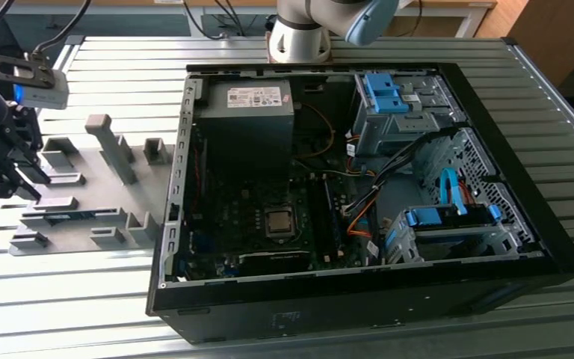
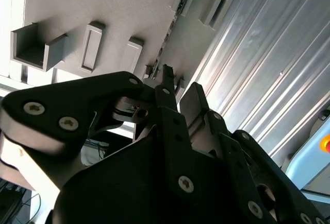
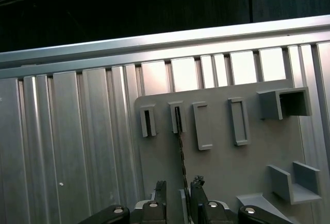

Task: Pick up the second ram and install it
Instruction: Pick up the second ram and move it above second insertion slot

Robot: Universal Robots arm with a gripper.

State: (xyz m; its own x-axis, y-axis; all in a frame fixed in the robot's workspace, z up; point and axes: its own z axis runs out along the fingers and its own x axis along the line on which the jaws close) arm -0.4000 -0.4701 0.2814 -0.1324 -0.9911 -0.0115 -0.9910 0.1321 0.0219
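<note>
Over the grey holder board (image 1: 93, 161), at the exterior view's left and well apart from the open computer case (image 1: 367, 299), the arm's head hangs low above the slotted blocks. In the first wrist view the gripper (image 3: 178, 195) straddles the second ram (image 3: 180, 152), which stands on edge with one end seated in a narrow holder slot (image 3: 177, 118) and the other end running in between the fingertips (image 3: 161, 195). The fingers are spread, one on each side of the stick, with bare board visible between finger and stick; nothing is pinched. The stick appears nearer one finger than the other.

Assessed risks:
- An off-centre closure would push the thin board sideways against its slot before the second finger meets it, and could cock or flex it.
- The fingers reach only the end of the stick, so a grip there gives a long unsupported length that may droop or swing.
- A lift that is not straight along the slot could bind the seated end and drag the holder board.
- Pads closing on the chips rather than flat board could slip or mark them.
- Inside the case, loose orange cables (image 1: 362, 217) lie near the motherboard (image 1: 257, 224) and could snag a tilted stick.
</note>
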